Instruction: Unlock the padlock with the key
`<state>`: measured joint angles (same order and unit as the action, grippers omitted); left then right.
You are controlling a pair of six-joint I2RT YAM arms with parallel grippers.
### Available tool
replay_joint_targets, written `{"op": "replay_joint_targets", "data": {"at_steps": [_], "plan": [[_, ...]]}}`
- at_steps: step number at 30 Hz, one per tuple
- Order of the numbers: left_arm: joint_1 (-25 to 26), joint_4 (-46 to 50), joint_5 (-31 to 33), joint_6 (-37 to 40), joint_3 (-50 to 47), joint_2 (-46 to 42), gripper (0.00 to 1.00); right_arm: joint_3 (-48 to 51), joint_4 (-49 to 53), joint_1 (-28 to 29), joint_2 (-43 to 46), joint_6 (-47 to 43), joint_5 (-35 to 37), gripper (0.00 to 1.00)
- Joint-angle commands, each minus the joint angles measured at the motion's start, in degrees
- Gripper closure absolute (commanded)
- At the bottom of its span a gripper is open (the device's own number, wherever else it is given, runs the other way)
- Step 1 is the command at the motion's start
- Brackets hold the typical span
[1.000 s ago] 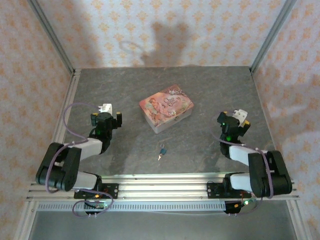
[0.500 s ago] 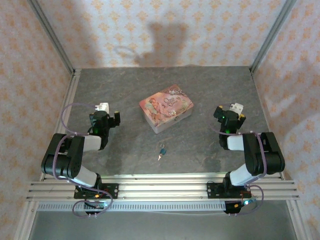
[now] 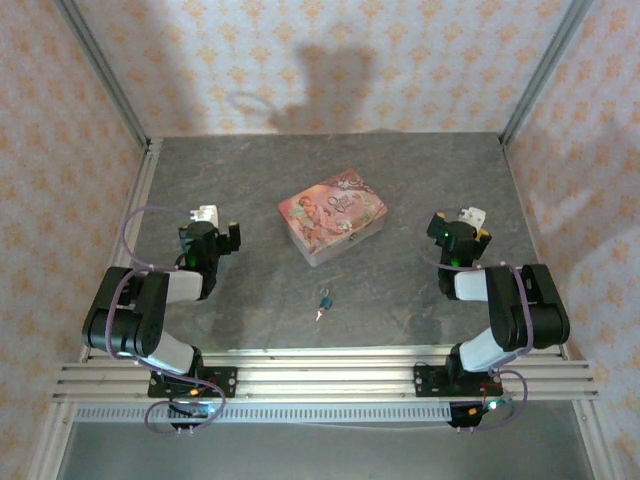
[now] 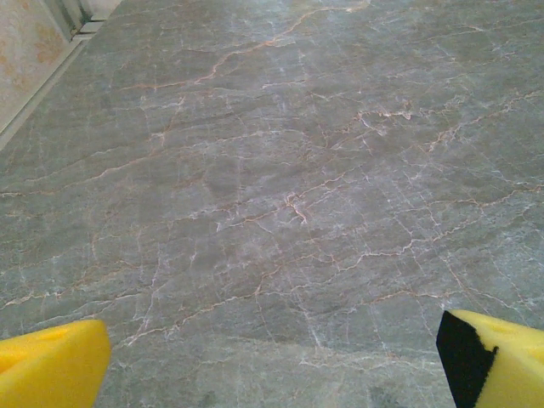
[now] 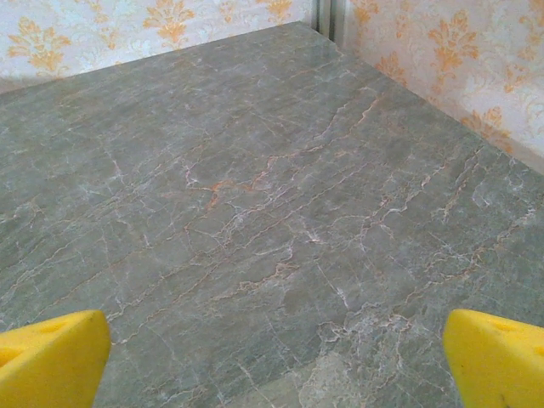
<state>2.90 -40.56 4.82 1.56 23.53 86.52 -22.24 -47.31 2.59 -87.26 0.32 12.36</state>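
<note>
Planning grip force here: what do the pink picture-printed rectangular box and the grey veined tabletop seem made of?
Pink picture-printed box: probably printed tin, given its silvery-grey side wall and rounded corners; card is possible. Grey veined tabletop: stone or stone-look laminate, matte, with fine orange and white veins.

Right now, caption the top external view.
Blue padlock and key lie near the pink tin, between open left end effector and open right end effector.

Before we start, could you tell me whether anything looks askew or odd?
Nothing looks damaged or spilled. The pink tin box sits at an angle on the table; the padlock and key lie close together.
</note>
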Motion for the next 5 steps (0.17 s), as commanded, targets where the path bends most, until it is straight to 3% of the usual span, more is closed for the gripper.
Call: {"op": "replay_joint_targets", "data": {"at_steps": [1,5], "plan": [[-0.2,-1.6,-0.2,-0.4,1.2,-0.6,0.00,-0.8,0.7,0.3,-0.1,-0.7,-0.3,0.01],[-0.2,-1.6,-0.2,-0.4,1.2,-0.6,0.00,-0.4,0.4,0.3,0.2,-0.7,-0.4,0.01]]}}
